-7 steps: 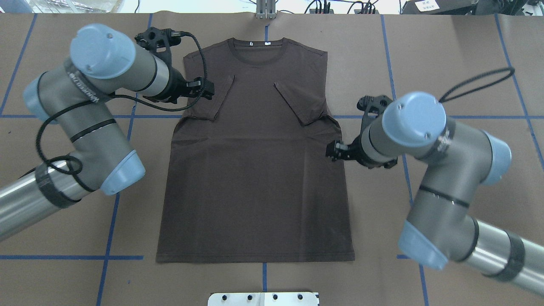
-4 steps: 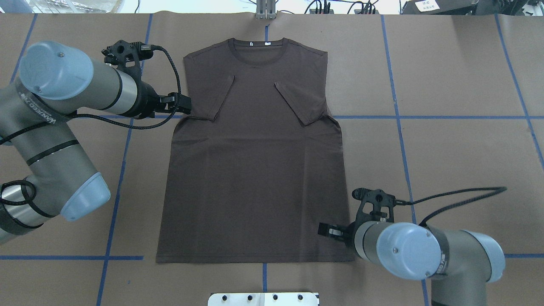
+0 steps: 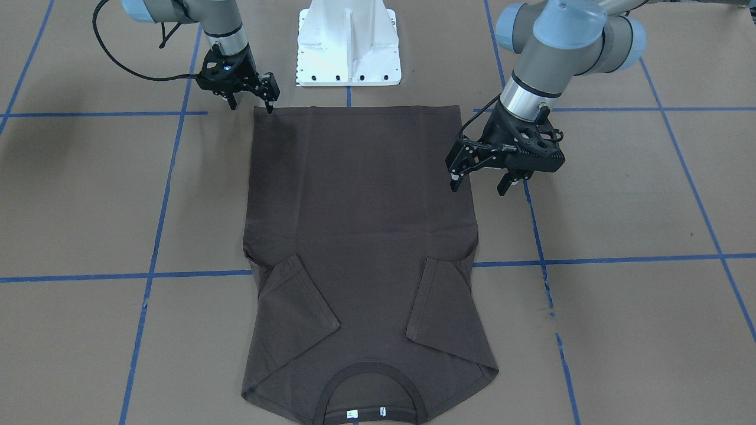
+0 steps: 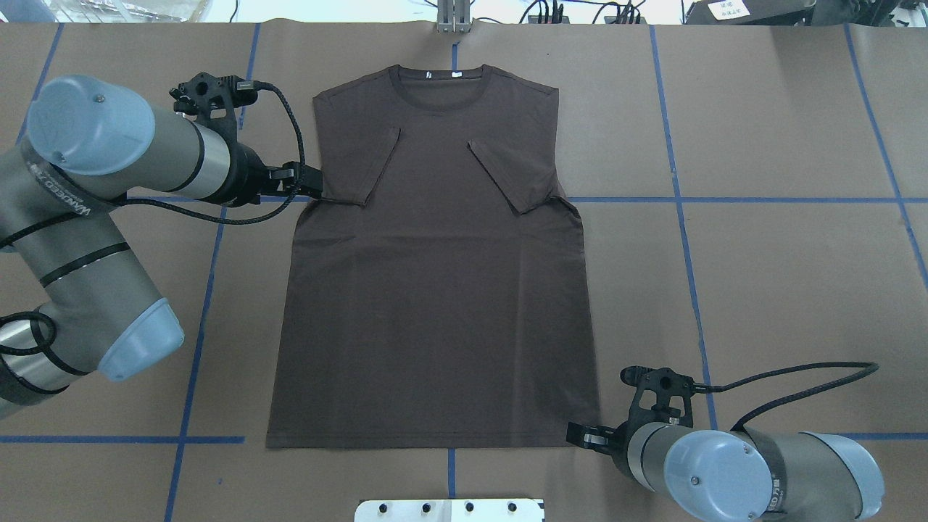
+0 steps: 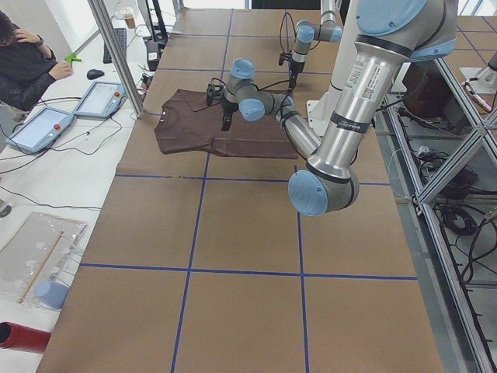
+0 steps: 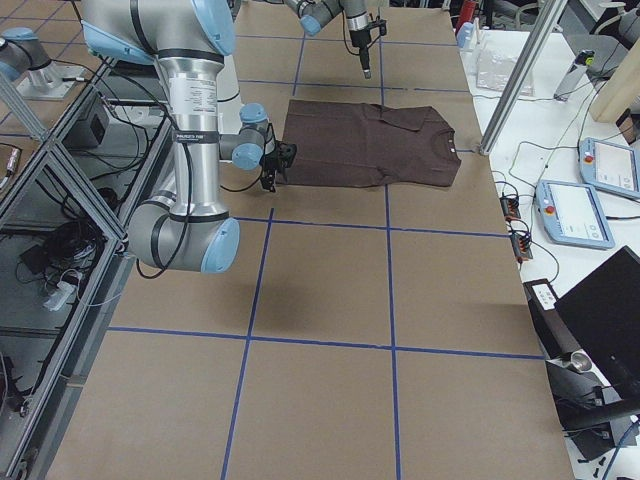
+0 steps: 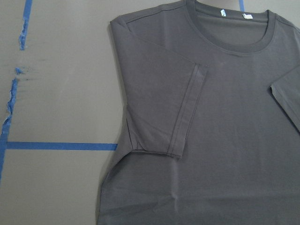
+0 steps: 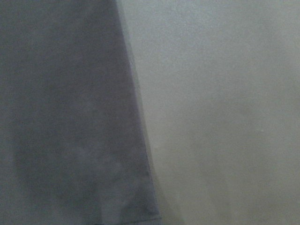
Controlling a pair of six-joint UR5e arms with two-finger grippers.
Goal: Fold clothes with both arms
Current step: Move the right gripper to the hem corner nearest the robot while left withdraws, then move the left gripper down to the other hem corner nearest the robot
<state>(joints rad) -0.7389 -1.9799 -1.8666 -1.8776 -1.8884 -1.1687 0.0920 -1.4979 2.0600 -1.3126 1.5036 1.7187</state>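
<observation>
The dark brown T-shirt [image 4: 435, 290] lies flat on the table with its collar away from the robot and both sleeves folded inward [image 3: 354, 206]. My left gripper [image 4: 313, 183] is open and hovers at the shirt's left edge near the armpit; in the front view its fingers straddle that edge [image 3: 479, 185]. My right gripper [image 4: 580, 435] is open at the shirt's near right hem corner, one finger close to the corner [image 3: 251, 106]. The left wrist view shows the folded sleeve and collar [image 7: 225, 140]. The right wrist view shows the shirt's side edge up close [image 8: 61, 117].
The white base pedestal [image 3: 348, 44] stands just behind the hem. Blue tape lines [image 4: 210, 254] cross the brown table cover. An aluminium post [image 5: 116, 54] and a side table with tablets, where a person [image 5: 23, 62] sits, lie past the collar end.
My right gripper has travelled from the right armpit down the shirt's side to the hem corner. My left gripper has drawn back off the left sleeve to the shirt's edge.
</observation>
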